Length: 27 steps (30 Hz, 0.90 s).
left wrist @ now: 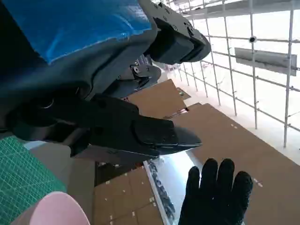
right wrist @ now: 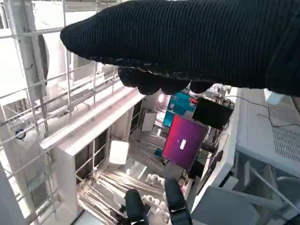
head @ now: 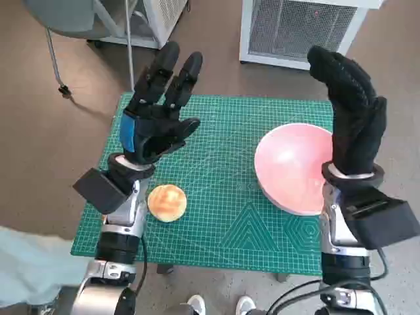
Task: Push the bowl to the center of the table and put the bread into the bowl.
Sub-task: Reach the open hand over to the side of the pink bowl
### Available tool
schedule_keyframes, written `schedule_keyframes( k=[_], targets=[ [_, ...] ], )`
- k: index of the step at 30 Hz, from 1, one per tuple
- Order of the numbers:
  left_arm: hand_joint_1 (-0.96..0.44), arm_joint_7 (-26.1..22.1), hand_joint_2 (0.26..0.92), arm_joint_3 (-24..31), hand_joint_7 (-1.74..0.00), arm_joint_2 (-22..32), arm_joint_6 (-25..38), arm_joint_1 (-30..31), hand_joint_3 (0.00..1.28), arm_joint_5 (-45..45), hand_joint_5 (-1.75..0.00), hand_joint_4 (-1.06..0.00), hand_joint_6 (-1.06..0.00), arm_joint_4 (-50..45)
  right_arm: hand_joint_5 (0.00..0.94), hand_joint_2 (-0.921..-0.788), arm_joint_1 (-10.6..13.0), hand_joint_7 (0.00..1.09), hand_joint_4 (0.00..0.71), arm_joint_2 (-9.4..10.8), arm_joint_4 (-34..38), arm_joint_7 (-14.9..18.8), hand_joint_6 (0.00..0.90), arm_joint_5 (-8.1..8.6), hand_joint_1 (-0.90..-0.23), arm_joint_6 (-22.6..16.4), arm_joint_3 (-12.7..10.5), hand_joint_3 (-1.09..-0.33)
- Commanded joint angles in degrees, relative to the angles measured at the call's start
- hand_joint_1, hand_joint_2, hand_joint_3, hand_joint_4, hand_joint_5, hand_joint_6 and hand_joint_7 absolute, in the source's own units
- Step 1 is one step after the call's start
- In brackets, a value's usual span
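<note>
Two hands up in the air here, both holding nothing: the left hand [head: 156, 118] hangs over the mat's 10 o'clock area with fingers spread apart and pointing toward 12, and the right hand [head: 351, 115] is flat and upright at about 2 o'clock, fingers also toward 12, loosely together. The bread [head: 167, 202] is a round bun, so no real long axis, sitting on the green mat [head: 230, 216] at roughly 8 o'clock, just beside the left forearm. The pink bowl [head: 292, 164] sits mouth-up at 3 o'clock, and the right wrist covers its right edge. In the left wrist view only a sliver of bowl [left wrist: 56, 211] shows, cut off at the frame edge, plus the gloved right hand [left wrist: 215, 197]. The right wrist view is mostly glove [right wrist: 187, 42] and blurry background.
</note>
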Motion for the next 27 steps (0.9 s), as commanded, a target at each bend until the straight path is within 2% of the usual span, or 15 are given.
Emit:
schedule_keyframes(
  k=[1, 20, 24, 27],
  targets=[
    [-0.14, 0.20, 0.921, 0.33, 0.00, -0.06, -0.84, -0.14, 0.16, -0.85, 0.00, -0.32, -0.43, 0.09, 0.001, -0.921, 1.38, 0.65, 0.318, 0.07, -0.24, 0.40, -0.001, 0.66, -0.543, 0.90, -0.17, -0.799],
    [-0.13, 0.92, 0.921, 0.50, 0.00, -0.37, -1.08, 0.14, 0.16, -0.73, 0.00, -0.32, -0.43, 0.60, 0.001, -0.921, 2.16, 0.65, 0.317, 0.38, -0.84, 0.26, -0.001, 0.87, -0.549, 1.08, -0.17, -0.797],
    [-0.13, 1.16, 0.921, 0.40, 0.00, -0.44, -1.22, 0.37, 0.16, -0.53, 0.00, -0.33, -0.43, 0.49, 0.002, -0.921, 2.66, 0.65, 0.319, -0.04, -0.68, 0.40, -0.001, 1.15, -0.541, 0.74, -0.63, -0.796],
    [-0.12, 1.34, 0.921, 0.27, 0.00, -0.54, -1.22, 0.65, 0.16, -0.41, 0.00, -0.33, -0.43, 0.07, 0.004, -0.921, 3.51, 0.65, 0.322, -1.01, -0.02, 0.95, -0.001, 1.95, -0.538, -0.12, -1.71, -0.793]
  ],
)
